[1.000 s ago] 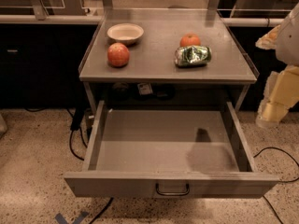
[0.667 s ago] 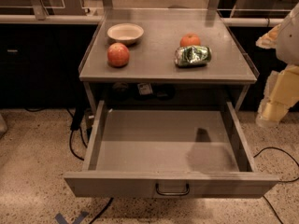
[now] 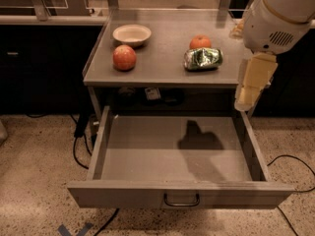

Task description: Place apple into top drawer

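The red apple (image 3: 124, 57) with pale patches rests on the grey table top, front left, just in front of the white bowl (image 3: 131, 34). The top drawer (image 3: 118, 193) is pulled wide open below the table top and holds nothing; its dark loop handle (image 3: 181, 200) is at the centre of the front panel. My gripper (image 3: 246, 100) hangs from the white arm (image 3: 275, 18) at the right edge of the table, above the drawer's right side wall. It is far to the right of the apple and holds nothing that I can see.
A smaller orange fruit (image 3: 200, 42) and a crumpled green bag (image 3: 203, 58) lie on the right of the table top, near my arm. Black cables (image 3: 78, 151) run over the speckled floor left and right of the drawer. Dark cabinets stand on both sides.
My arm and gripper have moved left, from beside the table to over its right edge and the drawer's right side. The apple and drawer have not moved.
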`<state>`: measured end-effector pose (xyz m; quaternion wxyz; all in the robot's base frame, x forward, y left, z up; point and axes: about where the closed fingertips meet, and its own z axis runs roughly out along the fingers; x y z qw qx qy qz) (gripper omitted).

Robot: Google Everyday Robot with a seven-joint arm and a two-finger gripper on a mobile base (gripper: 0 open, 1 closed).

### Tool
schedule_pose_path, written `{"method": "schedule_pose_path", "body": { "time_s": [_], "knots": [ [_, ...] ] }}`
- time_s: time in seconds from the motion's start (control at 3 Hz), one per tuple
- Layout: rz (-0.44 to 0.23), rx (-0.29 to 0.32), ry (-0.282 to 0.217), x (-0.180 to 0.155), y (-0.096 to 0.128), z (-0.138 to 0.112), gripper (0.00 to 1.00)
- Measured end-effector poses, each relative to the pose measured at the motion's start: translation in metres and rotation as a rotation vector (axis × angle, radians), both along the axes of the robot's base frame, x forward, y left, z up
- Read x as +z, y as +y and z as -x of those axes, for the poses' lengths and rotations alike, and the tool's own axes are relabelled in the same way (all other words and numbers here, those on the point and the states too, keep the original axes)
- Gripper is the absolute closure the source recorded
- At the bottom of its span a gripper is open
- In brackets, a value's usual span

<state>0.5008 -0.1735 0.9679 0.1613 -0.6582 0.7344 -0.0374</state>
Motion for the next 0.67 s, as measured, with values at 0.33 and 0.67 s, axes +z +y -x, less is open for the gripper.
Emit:
{"method": "schedule_pose_path", "body": {
  "time_s": [0.33,0.67],
  "knots": [
    [0.011,0.075,0.009,-0.01,0.032,-0.036,0.0],
    [0.02,0.144,0.006,-0.019,0.069,-0.072,0.0]
  ]
}}
